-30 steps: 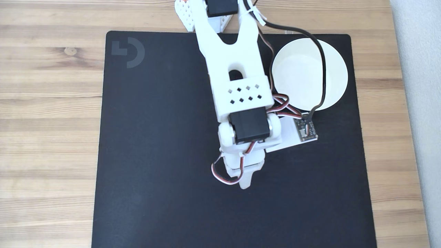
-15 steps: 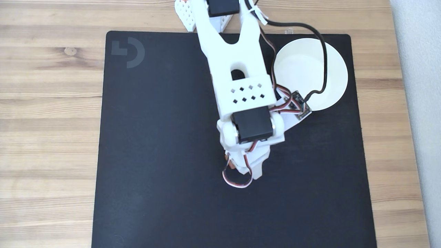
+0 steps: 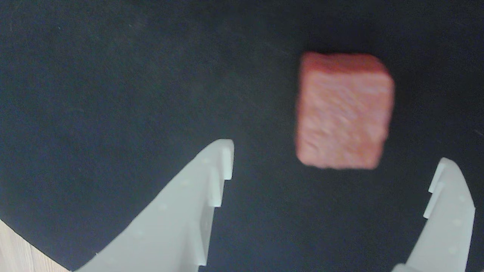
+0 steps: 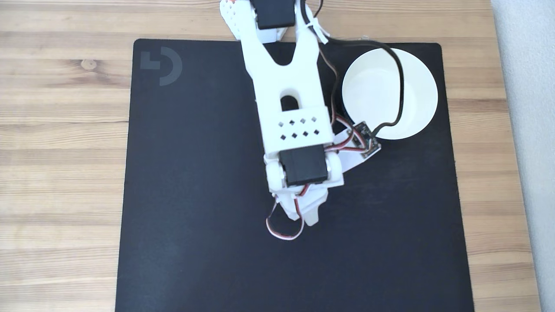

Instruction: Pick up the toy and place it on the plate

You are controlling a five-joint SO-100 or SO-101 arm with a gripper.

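On the black mat (image 3: 113, 75) lies one toy (image 3: 343, 111), beyond the wide-spread tool (image 3: 334, 162).

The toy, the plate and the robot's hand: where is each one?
toy (image 3: 343, 111), wrist view, middle of its textured top.
plate (image 4: 422, 93), fixed view, bare white inside.
hand (image 3: 336, 168), wrist view, open gap midway between fingertips.

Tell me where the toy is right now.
In the wrist view the toy lies on the black mat, right of centre, just beyond the open jaws and untouched.
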